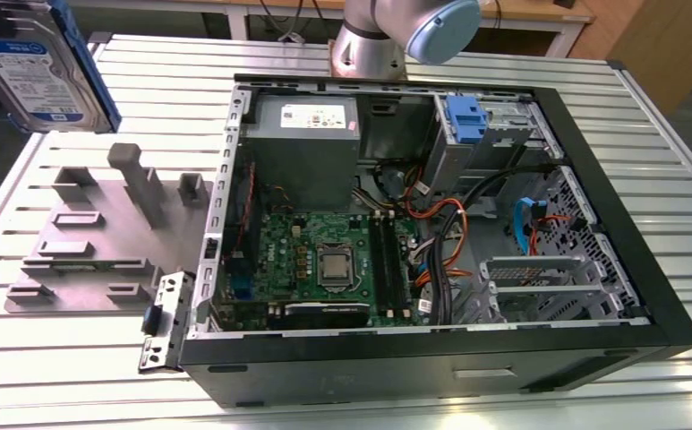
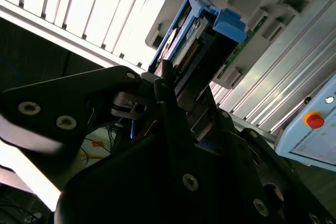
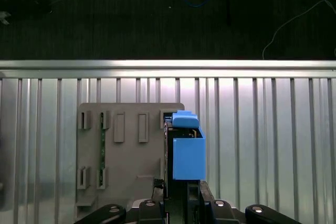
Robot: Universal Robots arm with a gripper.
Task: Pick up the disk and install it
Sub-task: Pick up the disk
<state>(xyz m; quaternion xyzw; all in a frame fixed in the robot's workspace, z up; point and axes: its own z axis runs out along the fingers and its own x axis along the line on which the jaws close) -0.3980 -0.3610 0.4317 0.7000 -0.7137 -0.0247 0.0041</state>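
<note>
While the disk (image 1: 23,67) is clamped between the fingers of the gripper (image 3: 178,191), it is held high at the exterior view's left, above the grey holder (image 1: 83,251) and well apart from the open computer case (image 1: 441,363). Its long axis runs straight out from the fingers. Hardly any bare table (image 1: 166,98) is left between holder and case. The case walls are judged the edges to be cleared.

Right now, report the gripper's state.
Gripper: shut on the disk, clamping one end of the blue-railed hard drive.
</note>
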